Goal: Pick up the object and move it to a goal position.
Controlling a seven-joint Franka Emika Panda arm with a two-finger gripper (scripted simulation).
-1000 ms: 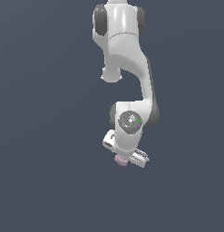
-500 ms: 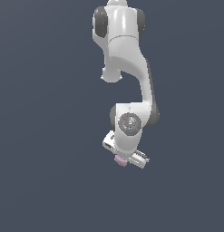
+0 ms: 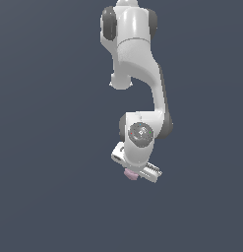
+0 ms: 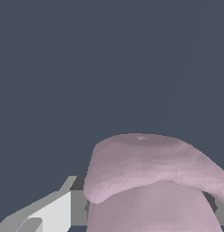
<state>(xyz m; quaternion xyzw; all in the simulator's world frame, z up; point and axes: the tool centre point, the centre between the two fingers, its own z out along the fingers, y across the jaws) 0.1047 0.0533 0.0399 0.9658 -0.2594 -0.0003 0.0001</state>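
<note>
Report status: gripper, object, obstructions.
Gripper shut on pink object, hanging under the arm. Object peeks out pink below the gripper in the exterior view. Nothing else visible around it; goal not seen.

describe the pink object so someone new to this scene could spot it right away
Follow the white arm down to its gripper at the lower end. The pink object pokes out just beneath it: a tiny pale lump, the only coloured thing against white metal and plain dark grey background.

Arm [image 3: 142, 93] about where it was, object [image 3: 130, 174] too.
</note>
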